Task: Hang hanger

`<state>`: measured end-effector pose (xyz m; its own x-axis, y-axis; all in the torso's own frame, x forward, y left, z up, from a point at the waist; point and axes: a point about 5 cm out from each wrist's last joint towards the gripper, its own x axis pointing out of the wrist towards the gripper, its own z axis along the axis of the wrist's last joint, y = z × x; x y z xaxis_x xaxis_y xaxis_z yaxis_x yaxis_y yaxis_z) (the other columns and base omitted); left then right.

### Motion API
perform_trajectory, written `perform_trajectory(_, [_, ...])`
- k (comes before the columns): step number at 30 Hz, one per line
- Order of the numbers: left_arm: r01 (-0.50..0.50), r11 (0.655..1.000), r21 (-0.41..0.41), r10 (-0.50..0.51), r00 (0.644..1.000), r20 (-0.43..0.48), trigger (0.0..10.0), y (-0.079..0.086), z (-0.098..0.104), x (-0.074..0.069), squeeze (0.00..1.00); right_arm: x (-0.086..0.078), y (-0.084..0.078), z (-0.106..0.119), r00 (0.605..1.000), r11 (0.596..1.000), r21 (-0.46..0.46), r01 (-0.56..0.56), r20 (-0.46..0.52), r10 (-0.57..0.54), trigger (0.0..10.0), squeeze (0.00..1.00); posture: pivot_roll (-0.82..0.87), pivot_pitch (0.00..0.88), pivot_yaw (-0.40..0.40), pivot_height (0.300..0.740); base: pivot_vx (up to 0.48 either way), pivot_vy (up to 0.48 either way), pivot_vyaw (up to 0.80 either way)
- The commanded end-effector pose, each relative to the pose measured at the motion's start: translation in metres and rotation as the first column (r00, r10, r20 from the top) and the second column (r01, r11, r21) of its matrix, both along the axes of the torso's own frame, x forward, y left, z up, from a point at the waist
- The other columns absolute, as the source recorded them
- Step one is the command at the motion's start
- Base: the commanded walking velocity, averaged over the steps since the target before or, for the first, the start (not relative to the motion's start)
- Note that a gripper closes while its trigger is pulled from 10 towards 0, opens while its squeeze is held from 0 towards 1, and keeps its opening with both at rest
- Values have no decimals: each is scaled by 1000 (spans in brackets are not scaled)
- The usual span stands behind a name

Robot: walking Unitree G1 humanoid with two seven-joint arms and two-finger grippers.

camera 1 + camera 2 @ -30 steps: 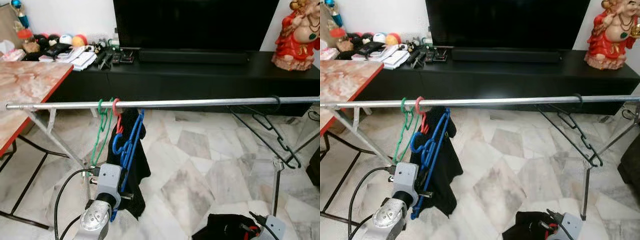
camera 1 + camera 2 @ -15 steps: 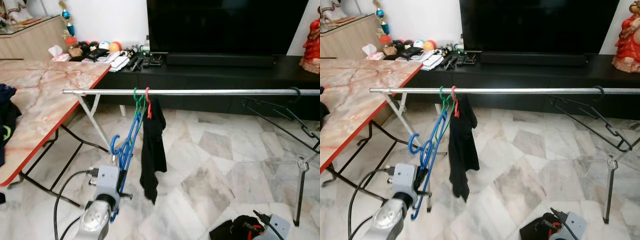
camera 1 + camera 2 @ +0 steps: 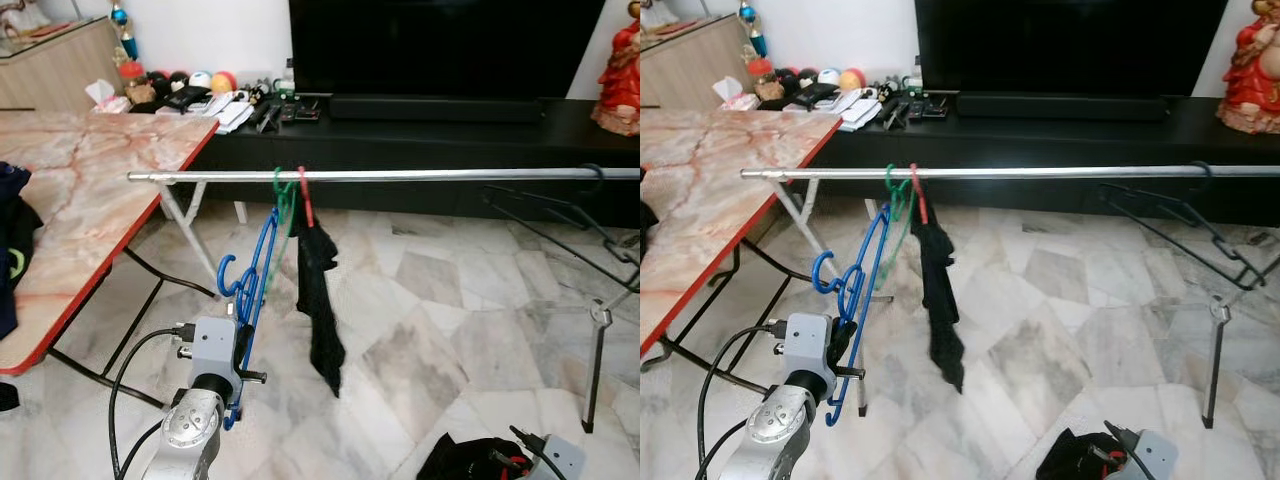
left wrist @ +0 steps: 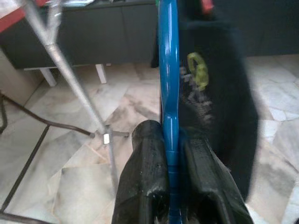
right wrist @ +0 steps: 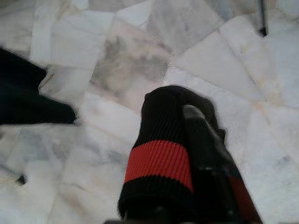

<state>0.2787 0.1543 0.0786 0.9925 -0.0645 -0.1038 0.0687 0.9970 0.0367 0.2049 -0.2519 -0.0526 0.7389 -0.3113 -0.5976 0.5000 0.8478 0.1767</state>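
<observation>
A blue hanger (image 3: 253,290) is clamped low down between the fingers of my left gripper (image 4: 172,140), which is shut on it. Its hook (image 3: 227,276) curls free below the silver rail (image 3: 420,174), and its upper end leans up toward the rail. A green hanger (image 3: 281,192) and a red hanger (image 3: 304,195) hang on the rail, the red one carrying a black garment (image 3: 320,290). Low at the right, my right gripper (image 3: 522,456) is shut on a black cloth with a red band (image 5: 161,161).
A black hanger hangs at the rail's right end. Rack legs (image 3: 597,340) stand on the marble floor. A marble-topped table with a red edge (image 3: 90,180) holding dark clothes (image 3: 12,240) is at my left. A black TV console (image 3: 420,135) runs behind the rail.
The camera has swung left and pulled back, bringing the table into view. The black garment on the red hanger has swung and turned edge-on. The blue hanger stays in my left gripper.
</observation>
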Motion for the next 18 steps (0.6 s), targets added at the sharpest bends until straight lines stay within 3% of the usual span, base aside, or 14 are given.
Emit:
perform_trajectory(1, [1,1000,-1,-1,1000,-9,10000,2,-1,-1,0,-5,-1,-2,1000,1000,-6,5,-6,-5,10000,0,-19,46,48,740,0,386,0])
perform_trajectory(9, [16,1000,0,-16,1000,-16,10000,1,-2,-2,0,-2,-8,3,1000,999,-41,-8,17,9,10000,0,-15,60,50,740,0,345,0])
perform_trajectory(14, [35,999,3,-35,999,-24,10000,-1,-4,-4,0,9,-11,11,998,998,-57,-19,60,23,10000,0,-14,56,52,740,0,0,0])
perform_trajectory(18, [47,999,3,-47,998,-29,10000,-1,-4,-5,0,25,-17,26,992,991,-129,-48,110,63,10000,0,-14,50,48,740,0,0,0])
